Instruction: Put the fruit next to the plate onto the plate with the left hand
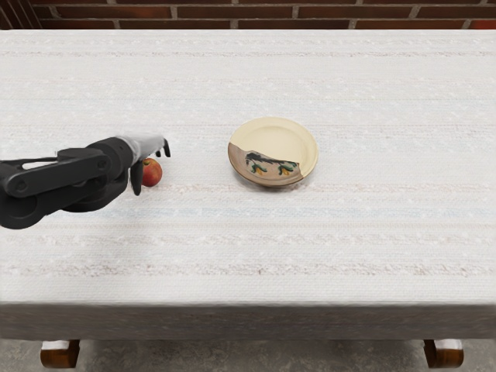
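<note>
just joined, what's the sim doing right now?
The left hand has reached in from the left and sits over a red apple, with its fingers spread and not closed on it. The apple looks to be resting on the table, well to the left of the plate and not touching it. The plate holds no fruit. The right arm is out of view.

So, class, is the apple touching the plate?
Apart. The head view shows bare tablecloth between the apple and the plate.
</note>
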{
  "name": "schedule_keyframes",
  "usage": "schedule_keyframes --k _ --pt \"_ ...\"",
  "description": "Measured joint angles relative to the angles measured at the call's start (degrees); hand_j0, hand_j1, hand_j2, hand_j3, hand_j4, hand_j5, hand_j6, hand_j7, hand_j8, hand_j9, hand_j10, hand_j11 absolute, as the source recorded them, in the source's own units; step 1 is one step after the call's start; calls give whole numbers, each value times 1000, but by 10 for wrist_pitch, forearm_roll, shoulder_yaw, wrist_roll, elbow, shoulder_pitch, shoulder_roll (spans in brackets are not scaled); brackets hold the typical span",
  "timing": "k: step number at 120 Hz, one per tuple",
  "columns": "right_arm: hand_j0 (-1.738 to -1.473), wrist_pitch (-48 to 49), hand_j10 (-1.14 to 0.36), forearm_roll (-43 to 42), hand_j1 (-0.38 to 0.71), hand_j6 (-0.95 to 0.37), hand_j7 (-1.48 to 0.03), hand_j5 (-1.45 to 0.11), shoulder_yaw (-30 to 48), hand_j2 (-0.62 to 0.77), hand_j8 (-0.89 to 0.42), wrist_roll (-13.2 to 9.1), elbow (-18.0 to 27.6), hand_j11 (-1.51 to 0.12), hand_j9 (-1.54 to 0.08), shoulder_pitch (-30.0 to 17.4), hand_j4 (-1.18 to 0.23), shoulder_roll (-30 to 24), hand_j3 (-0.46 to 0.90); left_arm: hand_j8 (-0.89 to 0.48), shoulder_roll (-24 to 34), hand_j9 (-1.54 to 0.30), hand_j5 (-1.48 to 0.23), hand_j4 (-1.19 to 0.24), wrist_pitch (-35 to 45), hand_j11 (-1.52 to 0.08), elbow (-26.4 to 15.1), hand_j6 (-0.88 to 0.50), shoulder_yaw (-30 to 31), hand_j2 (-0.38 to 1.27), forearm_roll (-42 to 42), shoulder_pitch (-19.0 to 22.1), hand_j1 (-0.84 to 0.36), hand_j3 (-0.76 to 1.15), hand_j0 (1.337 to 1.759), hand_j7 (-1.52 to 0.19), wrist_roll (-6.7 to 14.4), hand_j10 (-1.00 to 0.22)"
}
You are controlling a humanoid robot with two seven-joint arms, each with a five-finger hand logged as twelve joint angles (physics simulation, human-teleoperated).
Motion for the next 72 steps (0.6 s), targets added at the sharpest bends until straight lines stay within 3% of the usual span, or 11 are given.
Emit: schedule_keyframes --k 72 --pt "-1658 0 -15 0 -331 -15 -20 -20 0 -3 -15 0 0 -20 -20 0 -15 0 0 -470 -7 -607 -607 -469 0 -607 10 -470 3 97 0 1 -209 0 1658 -607 0 -469"
